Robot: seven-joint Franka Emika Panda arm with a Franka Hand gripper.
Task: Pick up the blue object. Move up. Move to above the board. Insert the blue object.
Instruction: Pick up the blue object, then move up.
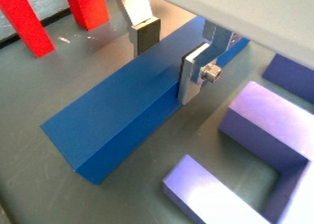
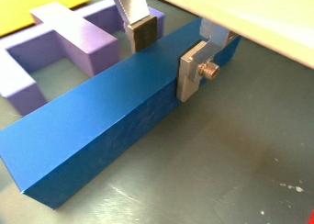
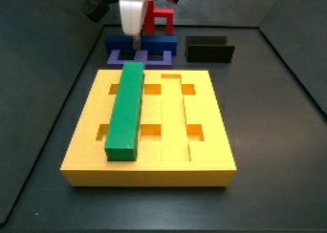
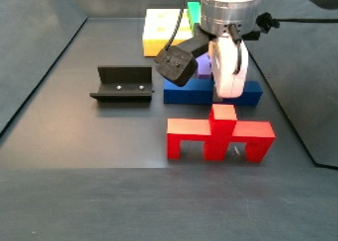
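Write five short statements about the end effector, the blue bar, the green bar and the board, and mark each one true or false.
1. The end effector straddles the blue object, one finger on each long side. True.
2. The blue object already sits in a groove of the board. False: it lies on the dark floor, beside the purple-blue notched block.
3. The green bar lies in a groove of the board. True.
4. The red piece is held by the end effector. False: it stands free on the floor.
5. The fixture stands on the board. False: it stands on the floor.
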